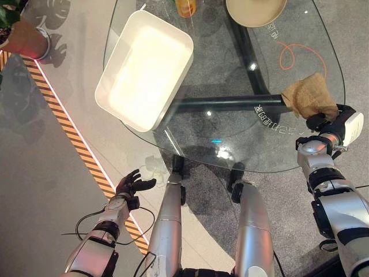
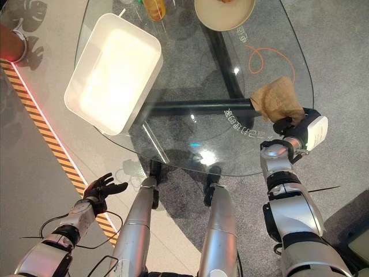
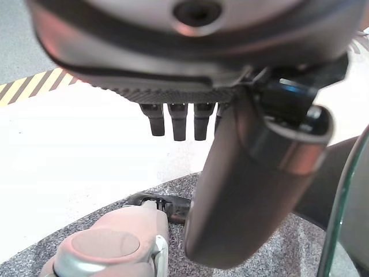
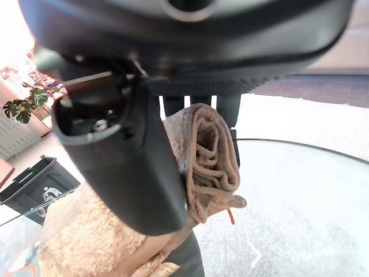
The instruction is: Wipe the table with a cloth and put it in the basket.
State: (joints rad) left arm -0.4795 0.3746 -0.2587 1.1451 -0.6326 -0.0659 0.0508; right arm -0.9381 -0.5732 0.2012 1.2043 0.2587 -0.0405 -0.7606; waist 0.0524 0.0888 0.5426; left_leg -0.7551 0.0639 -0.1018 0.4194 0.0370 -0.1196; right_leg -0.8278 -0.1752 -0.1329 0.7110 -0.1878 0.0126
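We have bare glass across the middle of the bench point(image 1: 230, 133), from the right edge to the white basket point(image 1: 145, 68) on the left side. Far edge is blocked by a tan bowl point(image 1: 255, 11) and an orange bottle point(image 1: 185, 7). Left hand point(image 1: 134, 184) hangs off the bench over open floor, nothing near it.

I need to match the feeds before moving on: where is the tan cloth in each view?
Left eye view: the tan crumpled cloth lies on the glass table's right edge, in the right robot hand.
Right eye view: same place.
Right wrist view: pinched between thumb and fingers.
Shared landmark: the white rectangular basket.
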